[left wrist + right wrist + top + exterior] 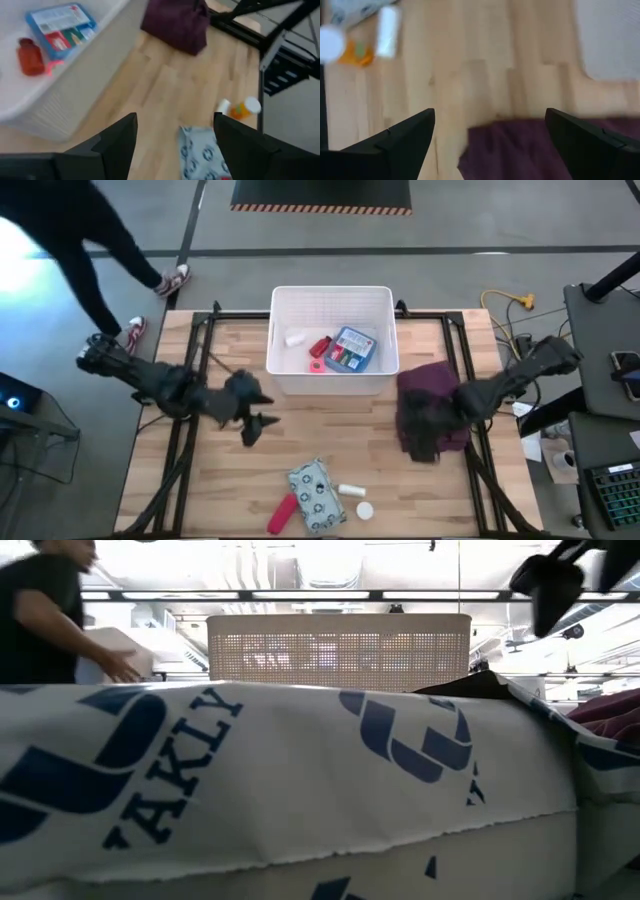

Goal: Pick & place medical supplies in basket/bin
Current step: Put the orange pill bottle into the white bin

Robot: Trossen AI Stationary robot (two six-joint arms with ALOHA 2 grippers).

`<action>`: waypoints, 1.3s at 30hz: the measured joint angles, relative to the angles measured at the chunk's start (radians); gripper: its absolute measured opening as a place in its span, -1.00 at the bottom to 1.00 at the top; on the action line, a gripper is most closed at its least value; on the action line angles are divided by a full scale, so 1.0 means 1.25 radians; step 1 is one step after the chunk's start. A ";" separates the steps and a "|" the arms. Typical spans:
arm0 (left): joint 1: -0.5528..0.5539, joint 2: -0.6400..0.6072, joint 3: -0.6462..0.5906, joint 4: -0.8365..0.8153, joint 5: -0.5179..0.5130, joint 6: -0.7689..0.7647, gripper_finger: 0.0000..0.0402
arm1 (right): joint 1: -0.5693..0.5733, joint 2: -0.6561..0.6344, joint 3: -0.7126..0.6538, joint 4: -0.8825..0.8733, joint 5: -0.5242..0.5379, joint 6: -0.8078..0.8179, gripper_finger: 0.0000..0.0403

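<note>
The white ribbed bin (285,315) stands at the table's far middle. It holds a blue flat packet (350,350), a red tube (320,346), a pink item (316,364) and a small white item (294,338). Near the near edge lie the white patterned pouch (312,495), another red tube (282,515), a small white bottle (350,490) and an orange bottle with a white cap (365,510). My left gripper (255,418) is open, left of the bin's near corner, above bare wood. My right gripper (425,428) is open over the maroon cloth (432,385). In the low view it (545,585) is raised.
The maroon cloth (530,145) lies bunched on the table's right side, beside the bin. Bare wood shows between the bin and the pouch (200,157). A person stands beyond the table's far left corner (40,620). The pouch fills the low view's foreground.
</note>
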 joint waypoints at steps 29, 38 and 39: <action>-0.163 0.000 -0.156 0.008 0.081 -0.249 0.21 | 0.301 0.519 0.029 0.722 0.200 0.126 0.83; -0.163 -0.006 -0.156 -0.003 0.101 -0.248 0.21 | 0.287 0.606 0.109 0.664 0.222 0.220 0.82; -0.163 -0.009 -0.156 -0.004 0.101 -0.248 0.21 | 0.285 0.613 0.115 0.648 0.221 0.224 0.81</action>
